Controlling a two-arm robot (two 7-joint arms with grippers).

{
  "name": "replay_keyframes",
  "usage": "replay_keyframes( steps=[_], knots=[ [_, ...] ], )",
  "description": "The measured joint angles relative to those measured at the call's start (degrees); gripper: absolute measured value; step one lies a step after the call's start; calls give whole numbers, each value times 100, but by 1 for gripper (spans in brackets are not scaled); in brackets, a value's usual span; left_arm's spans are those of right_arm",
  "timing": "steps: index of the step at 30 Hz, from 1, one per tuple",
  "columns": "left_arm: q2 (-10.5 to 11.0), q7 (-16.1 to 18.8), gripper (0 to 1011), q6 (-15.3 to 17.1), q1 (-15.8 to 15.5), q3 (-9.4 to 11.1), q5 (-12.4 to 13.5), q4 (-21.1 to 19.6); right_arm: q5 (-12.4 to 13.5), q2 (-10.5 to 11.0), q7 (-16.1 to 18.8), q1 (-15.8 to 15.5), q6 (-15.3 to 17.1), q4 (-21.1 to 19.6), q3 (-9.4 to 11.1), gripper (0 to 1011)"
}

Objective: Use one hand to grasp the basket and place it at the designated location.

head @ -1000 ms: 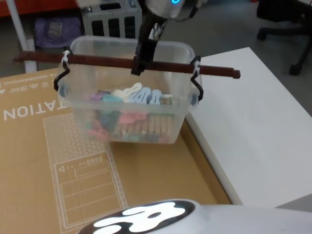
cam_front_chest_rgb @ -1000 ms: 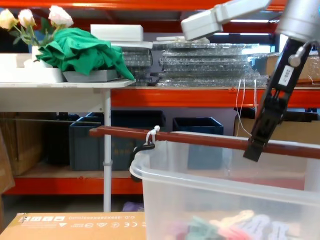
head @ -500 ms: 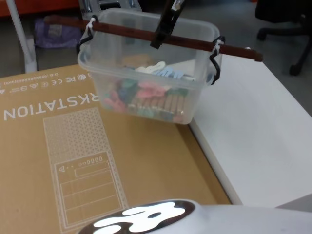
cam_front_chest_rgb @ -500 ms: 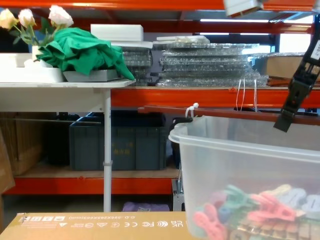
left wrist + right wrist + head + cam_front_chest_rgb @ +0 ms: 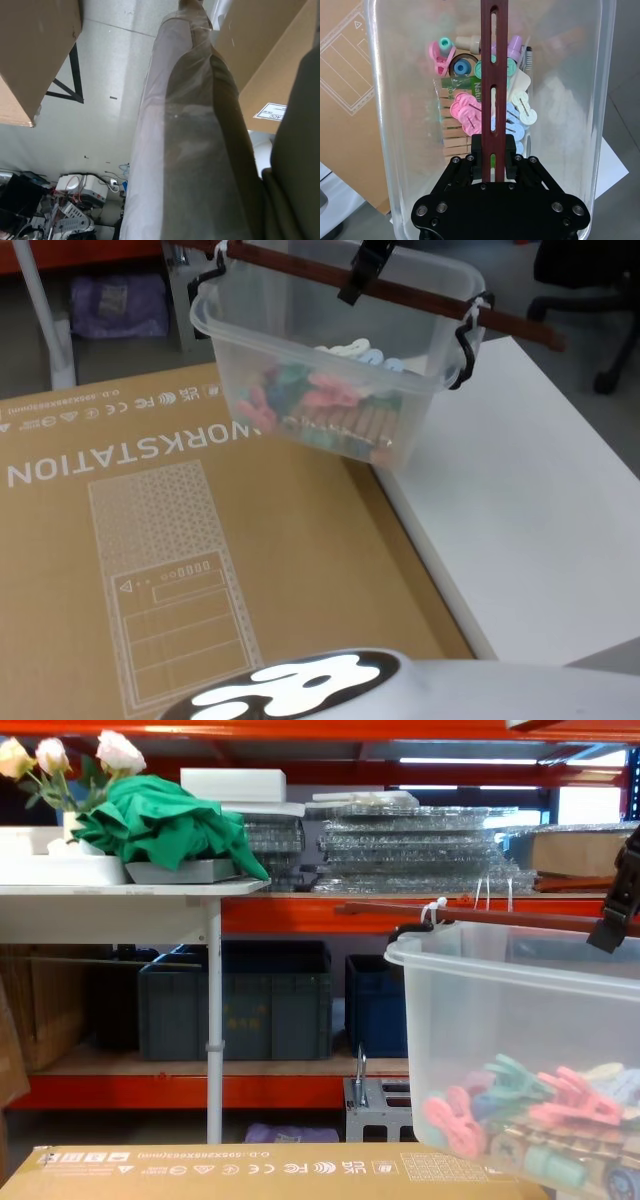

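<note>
**Basket held up in the air by its bar handle**

The basket (image 5: pixel 290 350) is seen in the upper middle of the head view. It is lifted clear of everything, over the spot where the brown cardboard box (image 5: pixel 300 570) meets the white desk (image 5: pixel 530 510). The right gripper (image 5: pixel 352 290) is clamped on the long red-brown handle (image 5: pixel 420 300), and the fingers (image 5: pixel 477 150) are squeezed tight on both sides of the bar. The bar is held near its middle, likely so that the basket hangs fairly level and the pegs (image 5: pixel 465 112) do not spill, though a small tilt is seen all the same. The basket is held high, most likely so that it can be carried across to the white desk without bumping anything. The left arm is parked low at the side, out of the way.
</note>
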Motion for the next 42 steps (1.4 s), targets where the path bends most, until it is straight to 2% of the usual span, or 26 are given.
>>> replay_keyframes(
  steps=[16,22,27,33,42],
  knots=[
    [0,0,0,0,0,0,0,1,-34,131,34,33,305,387,286,239],
    [1,0,0,0,0,0,0,2,-56,181,64,34,503,528,393,240],
    [0,0,0,0,0,0,-1,-1,-114,282,104,30,826,727,494,240],
    [0,0,0,0,0,0,0,0,-122,343,140,7,1008,837,568,240],
    [1,0,0,0,0,0,0,1,-259,626,107,-47,1335,993,717,239]
  ],
)
